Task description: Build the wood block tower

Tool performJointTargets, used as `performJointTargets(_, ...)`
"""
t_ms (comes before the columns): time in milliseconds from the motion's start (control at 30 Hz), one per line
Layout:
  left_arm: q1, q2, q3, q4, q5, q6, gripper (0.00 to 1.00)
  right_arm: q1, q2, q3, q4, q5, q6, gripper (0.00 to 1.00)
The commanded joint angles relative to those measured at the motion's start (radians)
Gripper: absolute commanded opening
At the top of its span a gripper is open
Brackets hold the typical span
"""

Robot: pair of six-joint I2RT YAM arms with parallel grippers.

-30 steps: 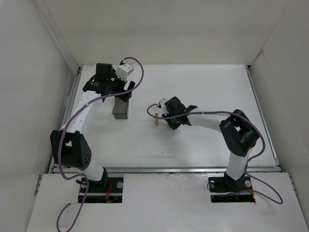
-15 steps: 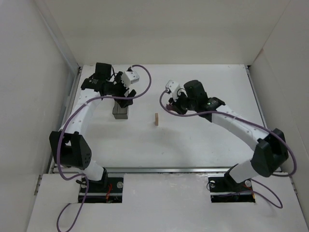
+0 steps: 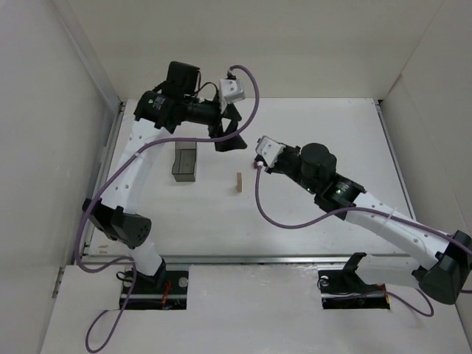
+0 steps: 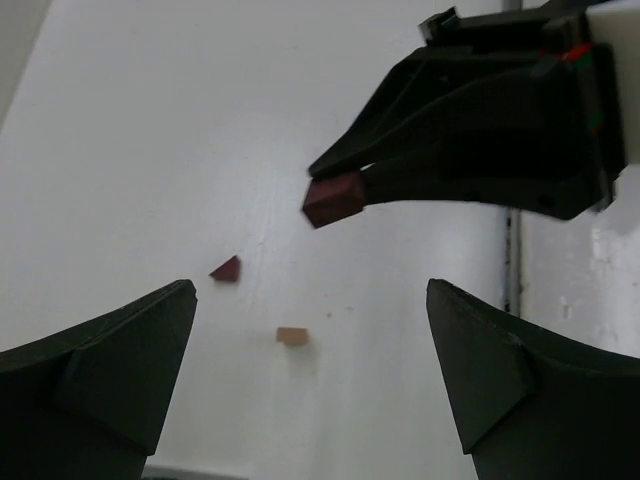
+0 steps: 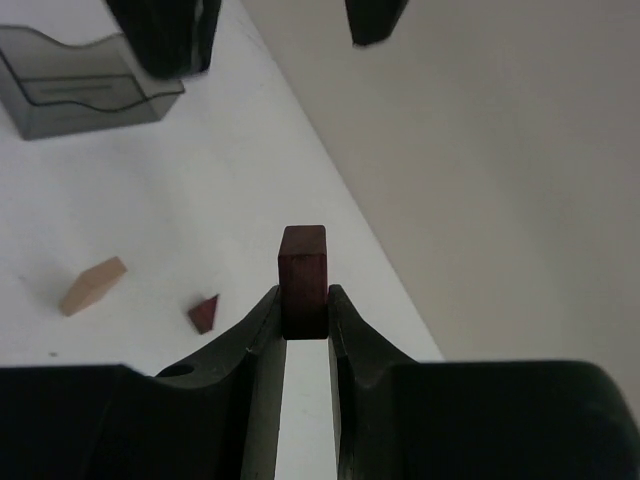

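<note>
1. Standing mid-table, the tan block [image 3: 239, 182] has a red-brown wedge [image 5: 203, 313] near it.
2. Right gripper [image 5: 303, 305] clamps a red-brown block [image 5: 302, 262] aloft: the carrying step. Next, probably handing it over to the left gripper.
3. Left gripper [image 3: 232, 130], toward the far edge, gapes empty.

Two arms of rounded white shells [image 3: 387, 223] and black joint housings [image 3: 118, 225]; purple cables [image 3: 258, 203] trail along them; white boxy wrist cameras [image 3: 234, 90]; matte black tapered fingers [image 4: 100, 370]
</note>
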Motion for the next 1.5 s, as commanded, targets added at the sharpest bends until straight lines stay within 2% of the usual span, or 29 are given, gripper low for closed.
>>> performJointTargets(0, -0.081, 0.035, 0.021, 0.019, 0.023, -0.140, 0.99, 0.029, -0.012, -0.035, 0.155, 0.150, -0.171, 0.00)
performJointTargets(133, -0.101, 0.044, 0.021, 0.079, 0.034, -0.226, 0.99, 0.040, -0.012, -0.048, 0.156, 0.164, -0.231, 0.00)
performJointTargets(267, -0.110, 0.053, -0.011, 0.174, 0.043, -0.343, 0.99, 0.040, -0.030, -0.048, 0.156, 0.132, -0.231, 0.00)
performJointTargets(400, -0.110, 0.113, 0.003, 0.185, 0.034, -0.400, 0.99, 0.049, -0.030, -0.057, 0.136, 0.107, -0.208, 0.00)
performJointTargets(533, -0.110, 0.147, 0.017, 0.145, 0.093, -0.389, 0.88, 0.049, -0.030, -0.037, 0.117, 0.087, -0.190, 0.00)
performJointTargets(633, -0.110, 0.156, 0.017, 0.088, 0.104, -0.323, 0.77, 0.049, -0.030, -0.037, 0.107, 0.087, -0.190, 0.00)
performJointTargets(800, -0.110, 0.156, 0.006, 0.045, 0.104, -0.285, 0.71, 0.049, -0.021, -0.037, 0.107, 0.098, -0.181, 0.00)
performJointTargets(900, -0.110, 0.156, 0.006, 0.054, 0.104, -0.285, 0.58, 0.049, -0.021, -0.028, 0.097, 0.098, -0.172, 0.00)
performJointTargets(1000, -0.110, 0.156, 0.006, 0.054, 0.129, -0.285, 0.56, 0.058, -0.012, -0.019, 0.097, 0.087, -0.172, 0.00)
performJointTargets(1100, -0.110, 0.156, 0.006, 0.065, 0.150, -0.285, 0.51, 0.058, -0.012, -0.019, 0.088, 0.078, -0.172, 0.00)
performJointTargets(1133, -0.110, 0.156, 0.006, 0.076, 0.150, -0.285, 0.43, 0.058, -0.012, -0.019, 0.088, 0.078, -0.172, 0.00)
performJointTargets(1267, -0.110, 0.156, -0.003, 0.085, 0.173, -0.285, 0.22, 0.058, -0.003, -0.019, 0.079, 0.069, -0.172, 0.00)
performJointTargets(1300, -0.110, 0.156, -0.003, 0.085, 0.173, -0.276, 0.10, 0.058, -0.002, -0.019, 0.070, 0.069, -0.162, 0.00)
performJointTargets(1333, -0.110, 0.156, -0.003, 0.076, 0.173, -0.251, 0.04, 0.058, -0.002, -0.009, 0.070, 0.069, -0.162, 0.00)
performJointTargets(1367, -0.110, 0.156, -0.003, 0.062, 0.160, -0.242, 0.00, 0.058, -0.002, -0.009, 0.070, 0.069, -0.162, 0.00)
performJointTargets(1467, -0.110, 0.156, -0.003, 0.030, 0.138, -0.196, 0.00, 0.058, -0.002, -0.009, 0.070, 0.069, -0.153, 0.00)
